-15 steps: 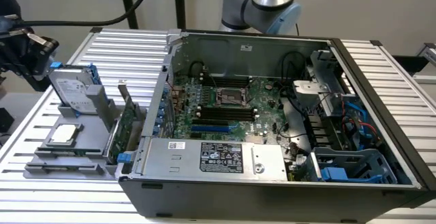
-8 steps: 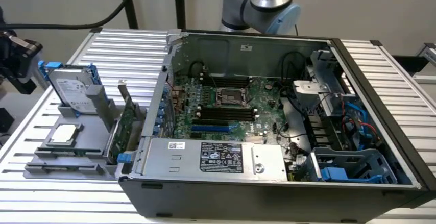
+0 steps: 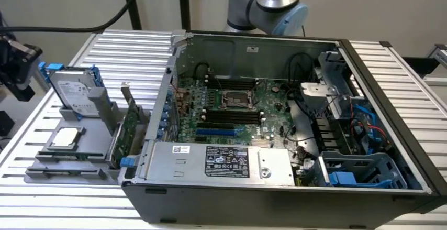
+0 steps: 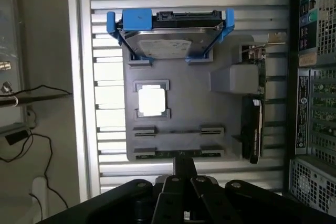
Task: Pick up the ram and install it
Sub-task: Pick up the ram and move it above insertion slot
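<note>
Green ram [image 4: 157, 155] sits in the grey holder [image 4: 189, 114], approach step in hand (gripper [image 4: 184, 162] still high up, fingers [image 4: 181, 169] apparently together); a grasp needs them parted.

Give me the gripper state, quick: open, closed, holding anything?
Gripper: closed, holding nothing. It is still well away from the ram, which sits in its slot on the grey tray.
</note>
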